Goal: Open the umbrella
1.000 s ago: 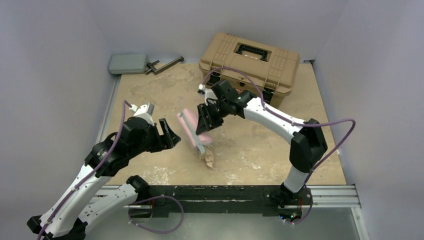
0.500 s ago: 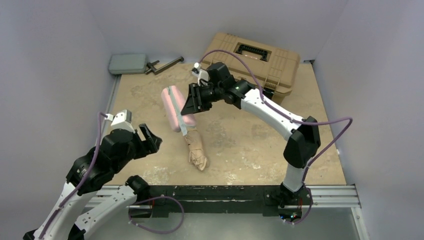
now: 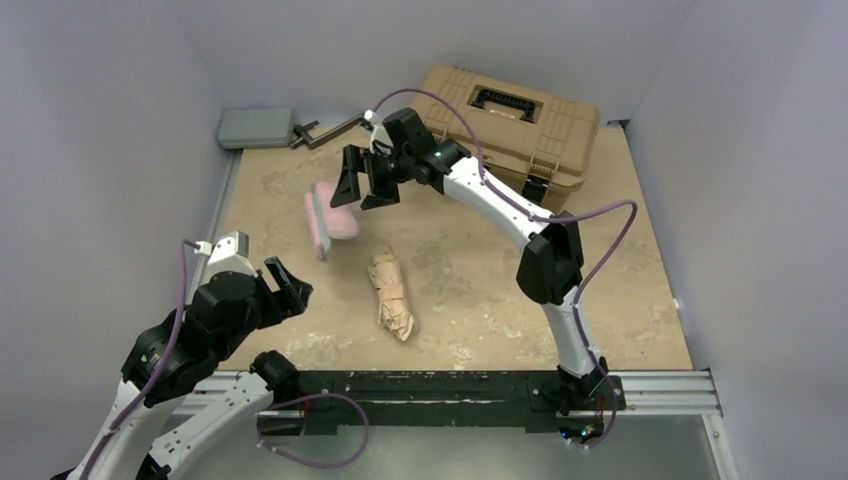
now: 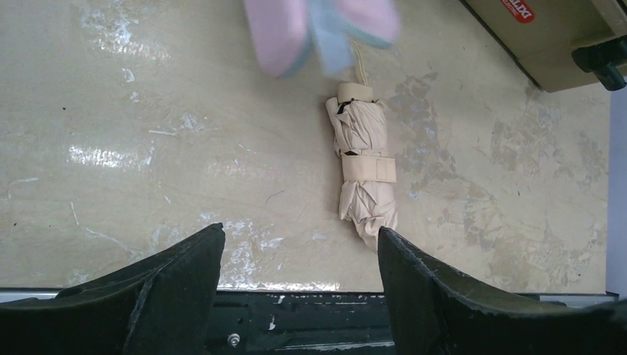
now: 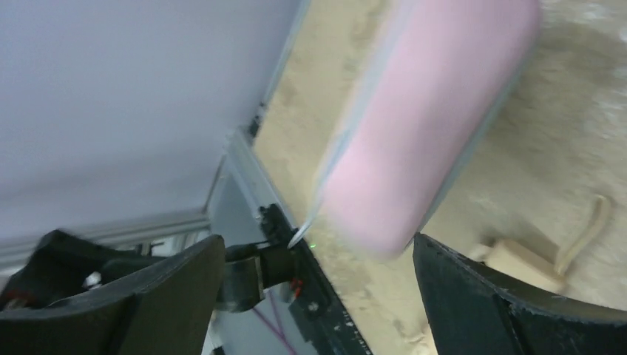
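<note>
The umbrella (image 3: 392,295) lies folded and strapped on the tan tabletop, near the front middle; it also shows in the left wrist view (image 4: 364,174). Its cream handle end (image 5: 525,262) peeks in beside the right finger. My right gripper (image 3: 362,188) hangs open above the table's back left, nothing between its fingers (image 5: 318,244). The pink pouch (image 3: 328,220) is blurred just below and left of it, apart from both fingers (image 5: 421,140). My left gripper (image 3: 283,287) is open and empty at the near left, well short of the umbrella (image 4: 299,233).
A tan toolbox (image 3: 500,120) stands at the back right. A grey flat case (image 3: 256,127) and a black clamp (image 3: 325,130) lie at the back left. A black rail (image 3: 450,385) runs along the near edge. Walls close in the table.
My right arm swung back and left with the pink pouch, which came off the umbrella; its jaws then opened and let the pouch go. The left arm drew back toward the near left.
</note>
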You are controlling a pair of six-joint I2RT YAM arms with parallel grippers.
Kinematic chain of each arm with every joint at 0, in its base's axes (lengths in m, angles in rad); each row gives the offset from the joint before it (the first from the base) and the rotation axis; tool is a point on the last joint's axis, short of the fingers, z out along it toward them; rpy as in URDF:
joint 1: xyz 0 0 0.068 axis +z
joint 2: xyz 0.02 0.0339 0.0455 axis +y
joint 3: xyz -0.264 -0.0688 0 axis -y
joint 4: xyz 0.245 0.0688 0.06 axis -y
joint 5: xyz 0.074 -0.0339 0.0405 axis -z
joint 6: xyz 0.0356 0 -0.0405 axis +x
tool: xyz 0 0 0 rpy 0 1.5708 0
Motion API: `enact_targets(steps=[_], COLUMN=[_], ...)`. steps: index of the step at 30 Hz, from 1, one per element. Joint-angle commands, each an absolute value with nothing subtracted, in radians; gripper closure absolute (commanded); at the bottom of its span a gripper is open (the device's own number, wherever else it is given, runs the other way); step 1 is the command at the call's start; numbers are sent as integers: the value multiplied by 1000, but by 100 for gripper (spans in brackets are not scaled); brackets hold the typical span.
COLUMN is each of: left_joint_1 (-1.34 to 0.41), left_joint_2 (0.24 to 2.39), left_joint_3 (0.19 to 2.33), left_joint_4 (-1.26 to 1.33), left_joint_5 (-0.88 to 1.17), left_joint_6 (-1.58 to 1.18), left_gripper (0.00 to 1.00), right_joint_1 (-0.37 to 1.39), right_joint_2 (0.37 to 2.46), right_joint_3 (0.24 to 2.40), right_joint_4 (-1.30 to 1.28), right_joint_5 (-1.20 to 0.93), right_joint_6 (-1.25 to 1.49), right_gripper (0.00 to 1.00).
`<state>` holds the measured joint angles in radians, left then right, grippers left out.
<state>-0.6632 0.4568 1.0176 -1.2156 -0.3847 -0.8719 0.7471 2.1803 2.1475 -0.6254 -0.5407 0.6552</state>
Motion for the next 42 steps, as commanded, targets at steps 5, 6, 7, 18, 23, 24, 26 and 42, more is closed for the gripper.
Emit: enact_targets(steps=[5, 6, 7, 18, 23, 24, 26, 42], left_joint_1=[-662, -662, -661, -662, -662, -662, -661, -662], left_joint_2=[484, 495, 507, 608, 625, 626, 631, 570], left_joint_3=[997, 997, 997, 1003, 1001, 1000, 994, 991], left_joint_4=[-1161, -1148, -1136, -1060, -1058, -1056, -1037, -1167], left_joint_5=[-412, -407, -399, -350, -325, -315, -263, -273], left_joint_6=[-848, -841, -832, -795, -792, -788, -765, -882], left_gripper=[26, 26, 26, 26, 26, 25, 24, 24], right_joint_1=[762, 762, 762, 760, 760, 759, 760, 804], right_joint_2=[1925, 1895, 1859, 1816, 1776, 1775, 1782, 2103], right_joint_3=[2021, 1988, 1956, 1683, 1473, 1443, 1410, 1803], right_joint_4=[-204, -196, -211, -867, -780, -762, -720, -668], right_joint_5=[-832, -837, -835, -238, -285, -301, -329, -517], right_joint_6=[789, 787, 770, 406, 402, 405, 408, 400], right_gripper=[2, 2, 2, 8, 13, 13, 13, 59])
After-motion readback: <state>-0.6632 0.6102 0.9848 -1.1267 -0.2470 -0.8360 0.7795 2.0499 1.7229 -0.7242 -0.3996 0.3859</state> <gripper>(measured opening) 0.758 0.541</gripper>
